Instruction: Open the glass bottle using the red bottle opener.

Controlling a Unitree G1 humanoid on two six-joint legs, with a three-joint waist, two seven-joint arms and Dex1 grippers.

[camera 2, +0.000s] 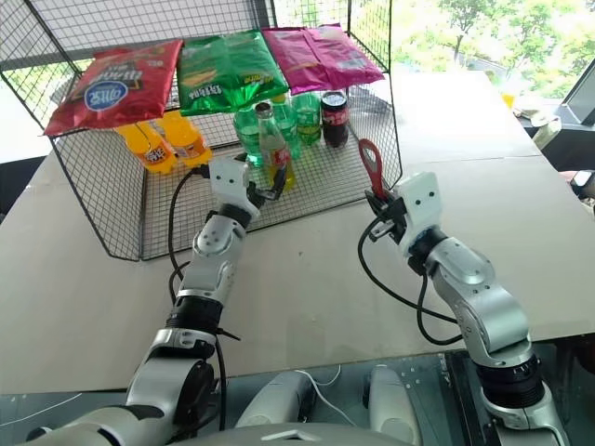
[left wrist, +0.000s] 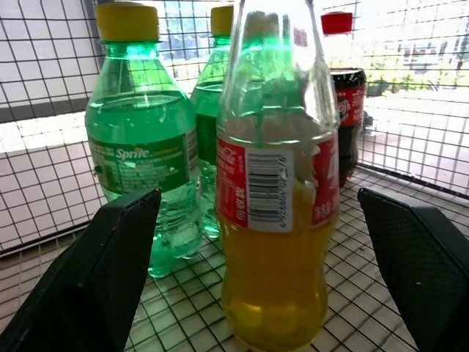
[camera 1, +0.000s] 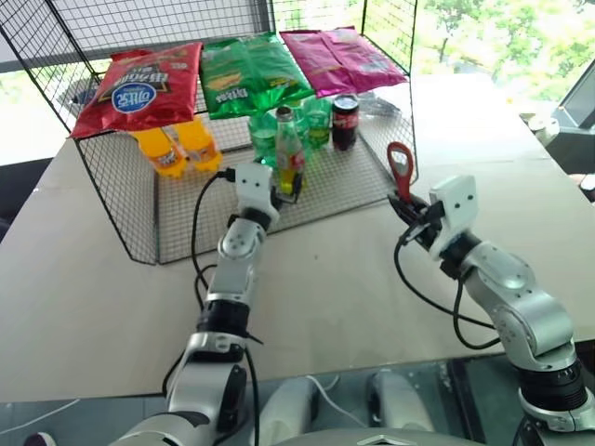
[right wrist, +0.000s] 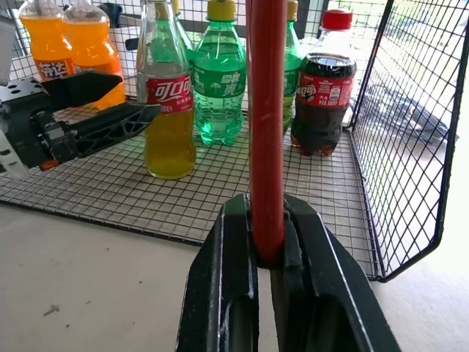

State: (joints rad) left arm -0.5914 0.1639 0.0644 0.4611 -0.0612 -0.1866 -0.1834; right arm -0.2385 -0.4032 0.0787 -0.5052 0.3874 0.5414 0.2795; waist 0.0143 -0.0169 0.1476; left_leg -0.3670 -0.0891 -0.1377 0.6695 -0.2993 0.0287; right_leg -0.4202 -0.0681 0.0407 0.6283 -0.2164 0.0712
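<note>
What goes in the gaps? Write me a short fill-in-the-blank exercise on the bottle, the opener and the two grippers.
1. The right gripper is shut on the handle of the red ____.
2. The left gripper is ____, its fingers on either side of the glass bottle without clamping it.
3. The glass bottle stands upright on the wire floor of the ____ rack.
4. Directly behind the glass bottle stand ____ plastic bottles.

Missing words: bottle opener; open; mesh; green

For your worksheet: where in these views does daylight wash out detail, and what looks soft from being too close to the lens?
Left eye view: windows behind the wire rack blow out white. Left wrist view: backlight bleaches the glass bottle neck. Right wrist view: the red bottle opener looks soft.
</note>
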